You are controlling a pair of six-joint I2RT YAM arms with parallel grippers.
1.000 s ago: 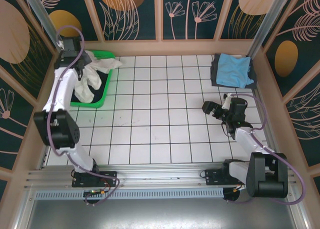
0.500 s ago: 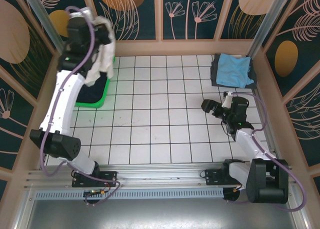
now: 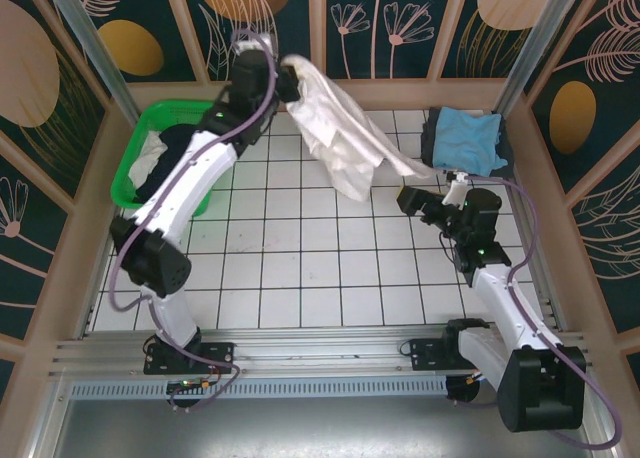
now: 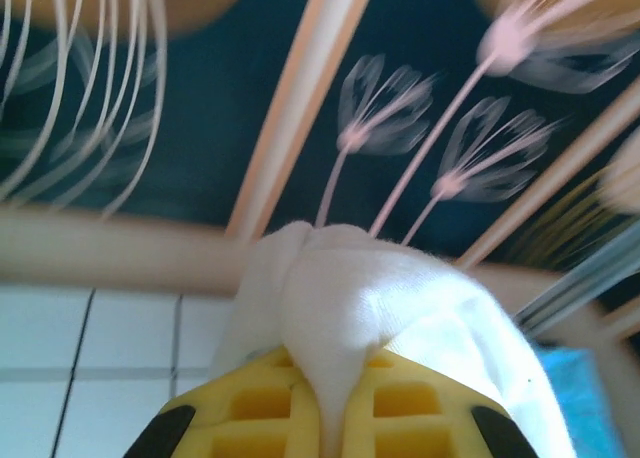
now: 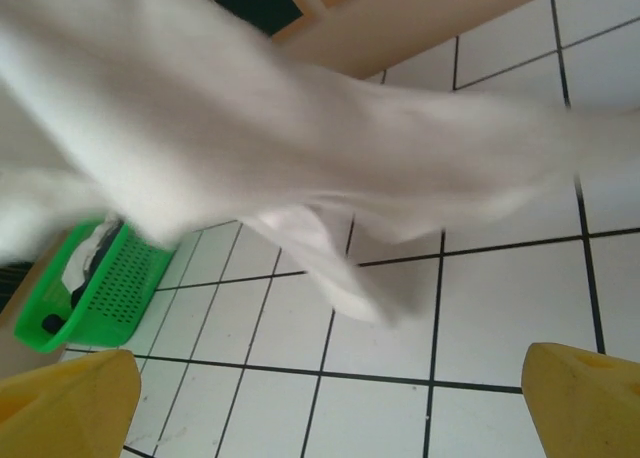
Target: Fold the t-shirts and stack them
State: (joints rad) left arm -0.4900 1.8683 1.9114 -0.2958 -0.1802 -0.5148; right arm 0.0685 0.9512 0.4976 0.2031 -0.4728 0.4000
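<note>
Pinching the limp, light white t-shirt (image 3: pixel 335 128) in your left gripper (image 4: pixel 326 408), fling it out onto the table, keeping the right gripper wide-spread.

**White, blue, grey, green**

Mid-scene, a white t-shirt (image 3: pixel 340 143). Far right, a light blue t-shirt (image 3: pixel 468 138) over a dark grey t-shirt (image 3: pixel 429 146). Far left, a green basket (image 3: pixel 170 108). The table (image 3: pixel 300 268) is white with a black grid; the walls (image 3: pixel 400 28) are dark teal with orange discs and pink line flowers.
</note>
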